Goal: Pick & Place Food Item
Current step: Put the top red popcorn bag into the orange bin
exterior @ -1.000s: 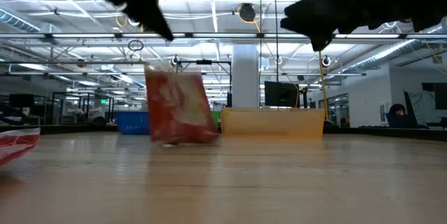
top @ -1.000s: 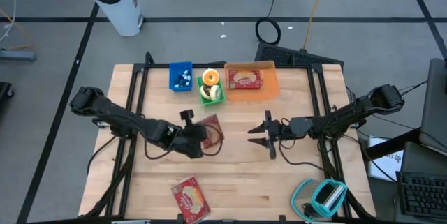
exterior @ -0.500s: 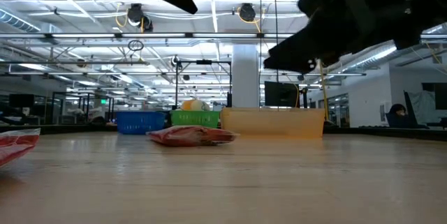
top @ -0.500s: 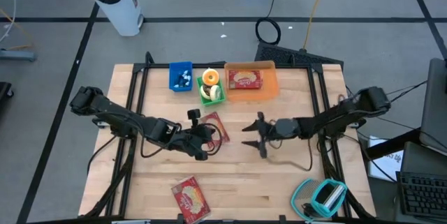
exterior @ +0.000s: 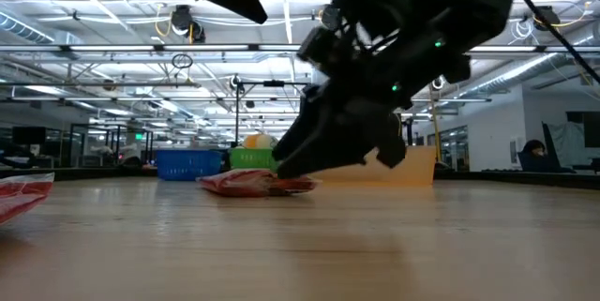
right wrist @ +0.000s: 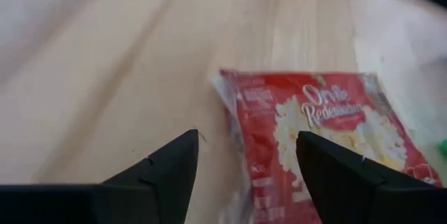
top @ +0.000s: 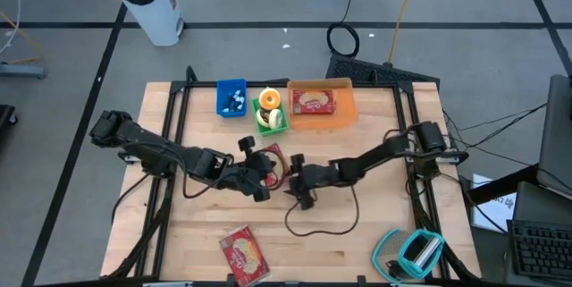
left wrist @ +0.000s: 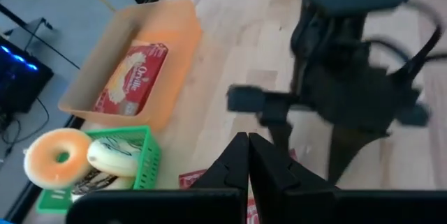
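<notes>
A red popcorn packet [top: 278, 159] [right wrist: 314, 130] lies flat on the wooden table near its middle. My left gripper [top: 261, 173] [left wrist: 248, 160] hangs shut above the packet's left side, clear of it, and shows high up in the low view [exterior: 242, 1]. My right gripper [top: 296, 181] [exterior: 291, 165] is low at the packet's right edge. It is open, and its fingers [right wrist: 164, 172] frame the packet's near corner without touching it.
At the far edge stand a blue bin [top: 232, 97], a green bin with donuts [top: 271, 113] and an orange bin [top: 320, 101] holding another red packet. A second loose packet [top: 243, 253] lies by the near edge. A teal-rimmed object sits at the near right corner.
The packet stood on edge below my left gripper and has fallen flat onto the table. My left gripper has risen a little. My right gripper has swept toward the table's left edge and down, and has rolled, ending low beside the packet.
</notes>
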You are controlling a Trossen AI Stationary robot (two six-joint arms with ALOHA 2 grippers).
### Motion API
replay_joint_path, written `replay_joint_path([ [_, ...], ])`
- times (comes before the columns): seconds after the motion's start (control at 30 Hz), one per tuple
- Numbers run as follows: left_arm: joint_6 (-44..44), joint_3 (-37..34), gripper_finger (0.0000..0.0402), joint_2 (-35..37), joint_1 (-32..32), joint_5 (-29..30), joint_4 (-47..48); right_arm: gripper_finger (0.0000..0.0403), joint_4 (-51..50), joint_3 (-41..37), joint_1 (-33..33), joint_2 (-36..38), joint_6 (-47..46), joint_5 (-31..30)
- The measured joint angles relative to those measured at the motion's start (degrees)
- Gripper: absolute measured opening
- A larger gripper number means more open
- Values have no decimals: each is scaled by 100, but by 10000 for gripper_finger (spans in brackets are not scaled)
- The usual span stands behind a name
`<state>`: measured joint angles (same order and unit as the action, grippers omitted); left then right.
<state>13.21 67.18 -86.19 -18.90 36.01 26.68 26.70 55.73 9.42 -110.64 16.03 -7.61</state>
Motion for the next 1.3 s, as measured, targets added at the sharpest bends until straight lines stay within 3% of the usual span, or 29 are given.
replay_joint_path([
  [0.3, 413, 0, 19, 0, 14, -17, -154, 186, -932, 592, -416, -611, 70, 55],
  [0.63, 361, 0, 19, 0, 14, -13, -625, 12, -1297, 532, -254, -299, 361, 0],
  [0.8, 356, 0, 19, 0, 14, -15, -1058, 3, -1590, 509, -112, 166, 485, -71],
  [1.1, 352, 0, 19, 0, 14, -12, -1872, 1, -2243, 488, 124, 1713, 735, -457],
  [1.3, 352, 0, 19, 0, 14, -9, -2242, 0, -2264, -36, -71, 2855, 779, -759],
])
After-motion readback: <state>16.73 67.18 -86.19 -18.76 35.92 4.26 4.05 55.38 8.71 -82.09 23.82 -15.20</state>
